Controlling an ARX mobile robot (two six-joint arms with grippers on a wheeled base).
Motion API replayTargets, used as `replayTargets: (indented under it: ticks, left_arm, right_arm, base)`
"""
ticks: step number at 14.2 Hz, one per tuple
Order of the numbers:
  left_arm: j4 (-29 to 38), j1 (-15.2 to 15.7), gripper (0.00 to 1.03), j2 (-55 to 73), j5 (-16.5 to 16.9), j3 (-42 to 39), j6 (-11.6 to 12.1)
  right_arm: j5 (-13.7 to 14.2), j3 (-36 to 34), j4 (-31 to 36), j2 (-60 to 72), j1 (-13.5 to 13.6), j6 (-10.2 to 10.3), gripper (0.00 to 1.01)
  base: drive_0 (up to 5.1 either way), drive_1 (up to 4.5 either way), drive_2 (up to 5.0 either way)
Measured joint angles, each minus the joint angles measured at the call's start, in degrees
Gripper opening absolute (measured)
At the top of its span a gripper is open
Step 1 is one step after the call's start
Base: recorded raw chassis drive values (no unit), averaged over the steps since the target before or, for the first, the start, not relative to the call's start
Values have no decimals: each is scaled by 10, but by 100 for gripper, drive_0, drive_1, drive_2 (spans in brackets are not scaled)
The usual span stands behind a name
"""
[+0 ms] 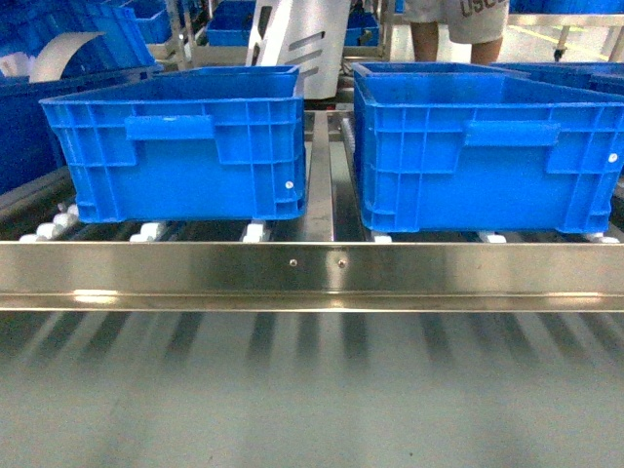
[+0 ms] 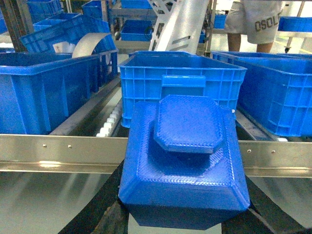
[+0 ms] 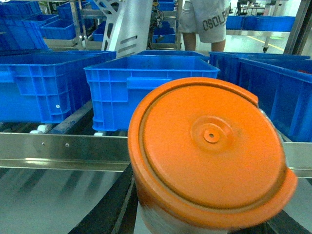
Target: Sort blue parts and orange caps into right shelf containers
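Note:
My left gripper (image 2: 183, 217) is shut on a blue part (image 2: 187, 146), a stepped block with bevelled corners that fills the lower left wrist view. Its black fingers (image 2: 105, 209) show on both sides. My right gripper (image 3: 200, 222) is shut on an orange cap (image 3: 209, 146), seen end-on with a small centre hole. Both are held in front of the steel rail (image 1: 312, 273) of the shelf. On the rollers behind it stand two blue containers, one left (image 1: 175, 146) and one right (image 1: 487, 146). Neither gripper shows in the head view.
More blue crates stand to the far left (image 2: 44, 87) and far right (image 3: 282, 92) of the shelf. A white machine frame (image 1: 297, 39) and a person in grey shorts (image 1: 458, 24) are behind the crates. A grey surface lies below the rail.

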Motion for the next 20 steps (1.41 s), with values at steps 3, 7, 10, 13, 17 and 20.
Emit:
replayTargets:
  ticks: [3, 7, 10, 13, 17, 20]
  left_arm:
    - [-1, 0, 43, 0, 0, 0, 0]
    - [-1, 0, 43, 0, 0, 0, 0]
    - [-1, 0, 43, 0, 0, 0, 0]
    - [1, 0, 43, 0, 0, 0, 0]
    - [0, 0, 43, 0, 0, 0, 0]
    - [0, 0, 43, 0, 0, 0, 0]
  right_arm:
    - [0, 0, 0, 0, 0, 0, 44]
    - [0, 0, 0, 0, 0, 0, 44]
    - [0, 0, 2, 0, 0, 0, 44]
    - [0, 0, 0, 0, 0, 0, 44]
    - [0, 0, 0, 0, 0, 0, 44]
    - [0, 0, 3, 0, 0, 0, 44]
  base:
    - [5, 428, -418]
    - [8, 431, -415]
    - [-3, 419, -426]
    - [-3, 420, -426]
    - [5, 428, -419]
    - [0, 0, 0]
